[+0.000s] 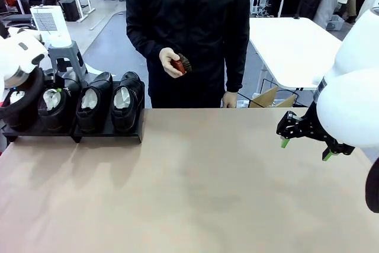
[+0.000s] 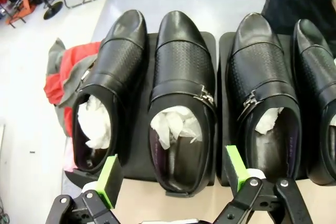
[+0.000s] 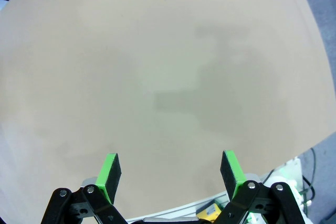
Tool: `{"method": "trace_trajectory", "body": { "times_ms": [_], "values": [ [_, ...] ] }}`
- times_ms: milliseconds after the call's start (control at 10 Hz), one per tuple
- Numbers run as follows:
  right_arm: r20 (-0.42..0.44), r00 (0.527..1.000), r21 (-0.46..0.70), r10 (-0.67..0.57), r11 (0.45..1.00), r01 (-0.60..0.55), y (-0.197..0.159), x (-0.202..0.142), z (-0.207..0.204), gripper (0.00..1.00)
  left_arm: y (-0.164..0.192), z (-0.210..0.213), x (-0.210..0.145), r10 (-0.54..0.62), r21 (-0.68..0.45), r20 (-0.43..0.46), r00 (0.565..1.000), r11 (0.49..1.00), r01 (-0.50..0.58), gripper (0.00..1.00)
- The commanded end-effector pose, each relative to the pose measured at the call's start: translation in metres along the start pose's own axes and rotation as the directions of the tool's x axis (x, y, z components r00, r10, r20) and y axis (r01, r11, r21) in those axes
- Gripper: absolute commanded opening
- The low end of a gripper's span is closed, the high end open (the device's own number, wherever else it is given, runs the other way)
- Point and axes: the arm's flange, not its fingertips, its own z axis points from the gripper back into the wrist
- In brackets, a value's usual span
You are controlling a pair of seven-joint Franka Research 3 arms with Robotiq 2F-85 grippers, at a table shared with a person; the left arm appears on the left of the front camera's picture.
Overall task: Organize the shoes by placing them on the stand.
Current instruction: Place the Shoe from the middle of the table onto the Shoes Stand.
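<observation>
left wrist view shows you four glossy black leather shoes [image 2: 181, 98] lined up on the low black stand [image 2: 223, 103], left pincer [image 2: 173, 174] wide and empty, so little remains.

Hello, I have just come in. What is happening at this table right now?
Four black shoes sit side by side on the low black stand at the table's far left corner, each stuffed with white paper. The left hand hovers open just above them, holding nothing. The right hand is open over the bare table, also empty. The person across the table holds a small red-brown brush in one hand.
</observation>
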Motion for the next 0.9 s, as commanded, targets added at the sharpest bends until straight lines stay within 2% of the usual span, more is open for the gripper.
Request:
{"method": "trace_trajectory", "body": {
  "times_ms": [0, 800],
  "values": [
    [-0.002, 1.000, 0.001, 0.008, 1.000, -0.008, 0.0002, 0.0017, 0.0012, 1.00, -0.0034, -0.0034, -0.0008, -0.007, -0.013, 0.011, 1.000, 1.000, 0.008, 1.00],
    [-0.002, 1.000, 0.001, 0.008, 1.000, -0.008, 0.0002, 0.0017, 0.0012, 1.00, -0.0034, -0.0034, -0.0008, -0.007, -0.013, 0.011, 1.000, 1.000, 0.008, 1.00]
  ]
}}
